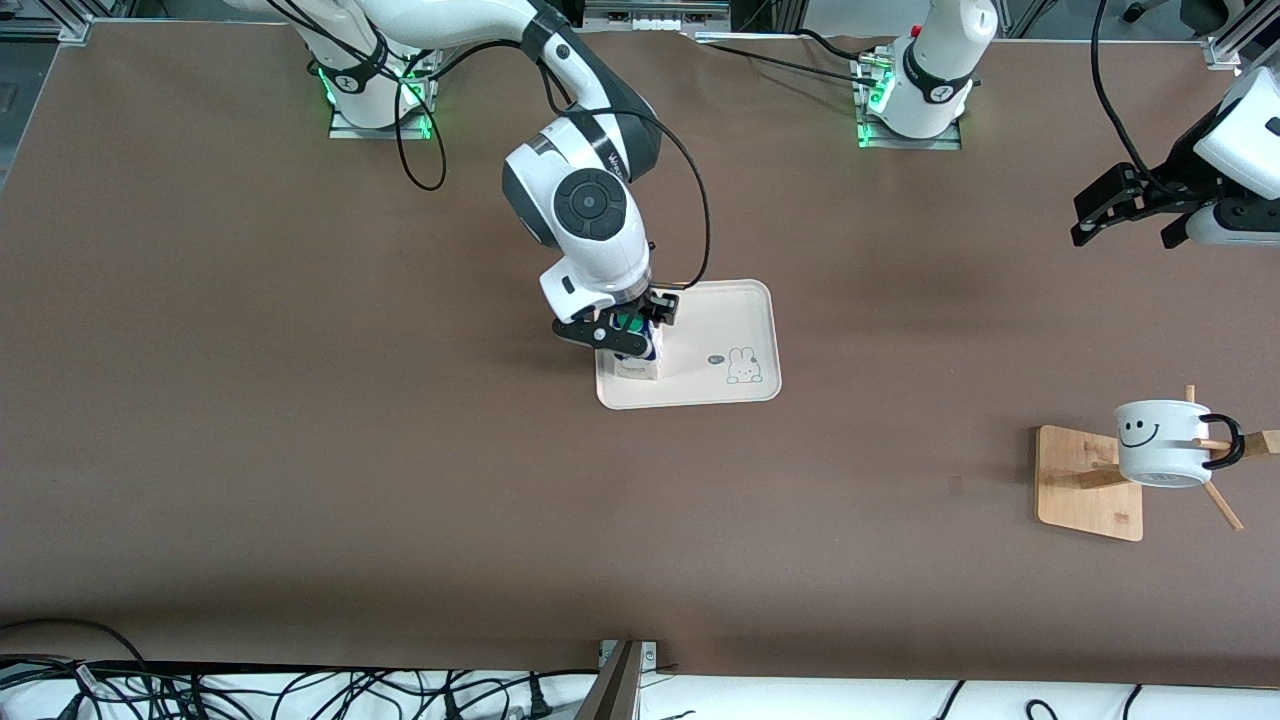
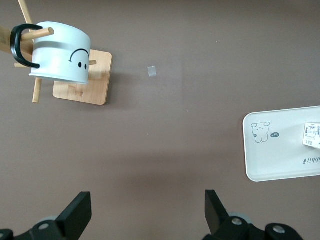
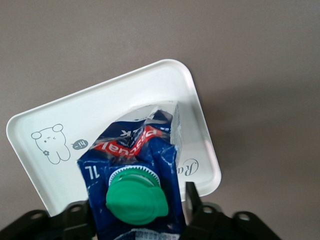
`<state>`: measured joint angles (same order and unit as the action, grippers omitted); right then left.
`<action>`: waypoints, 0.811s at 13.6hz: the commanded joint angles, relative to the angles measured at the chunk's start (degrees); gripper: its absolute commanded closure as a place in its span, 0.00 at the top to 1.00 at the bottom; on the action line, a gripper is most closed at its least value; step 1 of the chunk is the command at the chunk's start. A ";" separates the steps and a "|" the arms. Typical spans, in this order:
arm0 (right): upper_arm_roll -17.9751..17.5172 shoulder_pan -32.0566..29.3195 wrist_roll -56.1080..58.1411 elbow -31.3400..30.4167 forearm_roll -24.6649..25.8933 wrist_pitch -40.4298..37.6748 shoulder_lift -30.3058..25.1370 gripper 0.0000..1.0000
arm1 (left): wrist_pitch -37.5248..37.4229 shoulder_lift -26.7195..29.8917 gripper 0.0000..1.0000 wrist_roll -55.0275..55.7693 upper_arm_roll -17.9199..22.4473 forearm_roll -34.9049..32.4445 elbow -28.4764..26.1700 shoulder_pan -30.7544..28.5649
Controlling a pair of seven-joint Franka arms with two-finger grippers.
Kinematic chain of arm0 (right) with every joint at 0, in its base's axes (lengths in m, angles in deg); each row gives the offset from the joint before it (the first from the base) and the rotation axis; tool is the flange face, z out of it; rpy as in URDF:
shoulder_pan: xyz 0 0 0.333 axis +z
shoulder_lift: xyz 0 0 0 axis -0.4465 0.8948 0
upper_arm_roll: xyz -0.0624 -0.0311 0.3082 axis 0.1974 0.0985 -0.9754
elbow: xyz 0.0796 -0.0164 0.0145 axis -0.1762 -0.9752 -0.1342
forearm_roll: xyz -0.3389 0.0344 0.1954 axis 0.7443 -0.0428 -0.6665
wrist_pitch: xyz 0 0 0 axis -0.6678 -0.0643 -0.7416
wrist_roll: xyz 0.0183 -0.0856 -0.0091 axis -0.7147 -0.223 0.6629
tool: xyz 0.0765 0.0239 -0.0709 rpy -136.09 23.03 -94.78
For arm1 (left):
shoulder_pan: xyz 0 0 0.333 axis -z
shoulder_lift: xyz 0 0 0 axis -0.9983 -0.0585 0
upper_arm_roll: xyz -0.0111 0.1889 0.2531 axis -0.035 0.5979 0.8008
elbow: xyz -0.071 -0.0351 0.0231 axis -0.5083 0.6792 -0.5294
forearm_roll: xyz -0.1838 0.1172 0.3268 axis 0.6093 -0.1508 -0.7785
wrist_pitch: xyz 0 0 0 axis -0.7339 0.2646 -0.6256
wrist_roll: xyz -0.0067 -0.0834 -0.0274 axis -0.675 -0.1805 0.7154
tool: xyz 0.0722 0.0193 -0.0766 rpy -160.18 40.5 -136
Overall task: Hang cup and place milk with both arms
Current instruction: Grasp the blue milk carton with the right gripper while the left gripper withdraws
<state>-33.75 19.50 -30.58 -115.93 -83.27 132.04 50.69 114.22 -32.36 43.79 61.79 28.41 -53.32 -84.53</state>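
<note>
The right arm reaches out from its base over the brown table (image 1: 300, 450), elbow bent and wrist turned down, so that the right gripper (image 1: 622, 330) stands over the tray (image 1: 745, 300) at the end on the right arm's side. Its black fingers are closing on the milk carton (image 3: 135, 170), one on each flank just below the gable. The carton stands upright with its base on the tray. It is a glossy gable-top box, dark blue and white with a red band, its folded top creased, and a round ridged green cap (image 3: 136, 200) sits on the slope.

The tray is a smooth cream rectangle with rounded corners, a low raised rim and a small rabbit drawing (image 1: 741, 366).

The left arm waits, its left gripper (image 1: 1125, 215) held above the table at the left arm's end, fingers spread wide apart with nothing between them.

The cup (image 1: 1160, 443), white and glossy with a black smiley, hangs by its black loop handle (image 1: 1228, 440) on a peg of the wooden mug rack (image 1: 1085, 500), nearer the front camera than the left gripper. The rack has a flat square pale-wood base and thin round pegs.
</note>
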 commanded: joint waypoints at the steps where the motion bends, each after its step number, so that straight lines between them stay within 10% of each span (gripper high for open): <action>1: 0.08 0.48 0.22 0.33 0.47 0.23 0.03 0.00 | -1.45 -1.54 1.00 -0.74 -0.03 -0.62 2.60 0.43; 11: 0.87 0.39 0.31 6.47 0.03 -11.27 -2.61 0.00 | -1.54 -1.62 1.00 -0.38 -0.03 -0.71 2.51 0.43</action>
<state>-33.55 19.62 -30.58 -112.21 -83.26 125.16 48.69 114.08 -33.03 43.79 61.75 28.41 -52.82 -84.40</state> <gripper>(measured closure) 0.934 0.000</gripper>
